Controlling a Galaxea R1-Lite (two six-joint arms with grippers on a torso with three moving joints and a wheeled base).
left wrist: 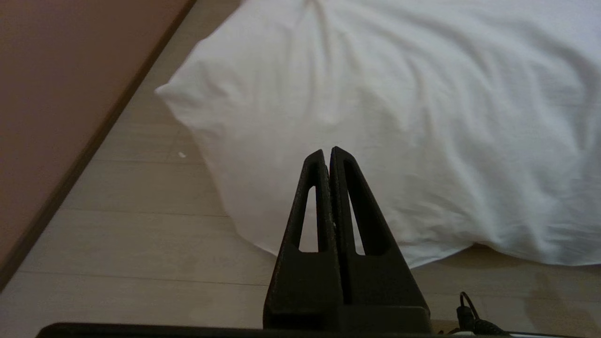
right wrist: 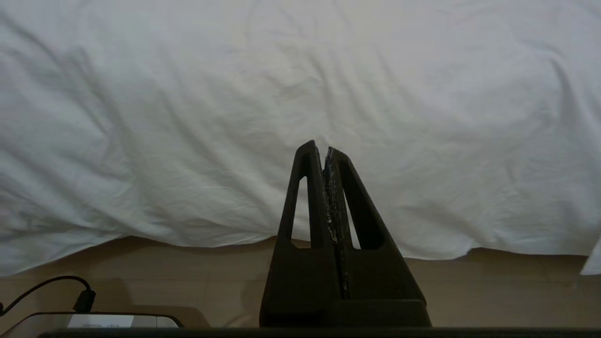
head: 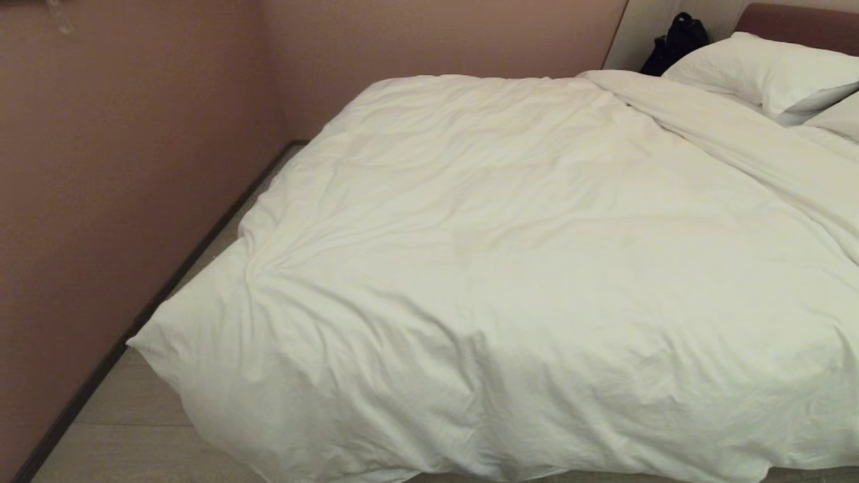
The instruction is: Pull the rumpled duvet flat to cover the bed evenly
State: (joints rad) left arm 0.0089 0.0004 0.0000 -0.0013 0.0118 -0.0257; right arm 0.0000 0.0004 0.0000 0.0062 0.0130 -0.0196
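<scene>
The white duvet [head: 510, 268] lies spread over the bed, wrinkled, its near-left corner [head: 144, 343] sticking out over the floor and its near edge hanging to the floor. Only the bed's reddish-brown headboard [head: 798, 23] shows, at the far right. Neither arm appears in the head view. My left gripper [left wrist: 327, 153] is shut and empty, held low in front of the duvet's [left wrist: 399, 117] near-left corner without touching it. My right gripper [right wrist: 322, 146] is also shut and empty, facing the duvet's [right wrist: 300, 94] hanging front edge from a short way off.
A pink wall [head: 121, 168] with a dark skirting runs close along the bed's left side, leaving a narrow strip of pale wood floor [head: 127, 429]. Two white pillows [head: 765, 70] lie by the headboard, with a black bag [head: 674, 41] behind them. A cable [right wrist: 51, 286] lies on the floor.
</scene>
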